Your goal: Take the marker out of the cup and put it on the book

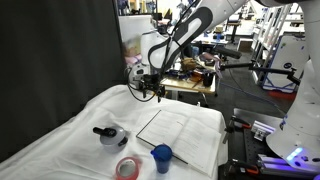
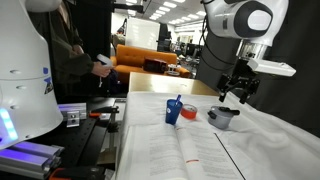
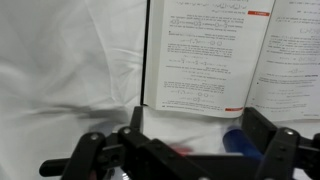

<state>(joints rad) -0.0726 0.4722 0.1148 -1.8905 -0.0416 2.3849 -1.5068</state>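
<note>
A blue cup (image 1: pixel 162 157) stands on the white cloth beside the open book (image 1: pixel 185 130). It also shows in an exterior view (image 2: pixel 175 111) with a blue marker (image 2: pixel 180 100) sticking up out of it. My gripper (image 1: pixel 147 90) hangs in the air above the far side of the table, well apart from the cup, and is seen above a grey pot (image 2: pixel 235 93). In the wrist view the gripper (image 3: pixel 198 132) is open and empty, with the book (image 3: pixel 235 50) beyond the jaws and the blue cup (image 3: pixel 236 140) blurred between them.
A red tape roll (image 1: pixel 127 167) lies next to the cup, also visible in an exterior view (image 2: pixel 190 114). A grey pot with black handles sits on the cloth (image 1: pixel 80 125). Desks and equipment stand behind the table.
</note>
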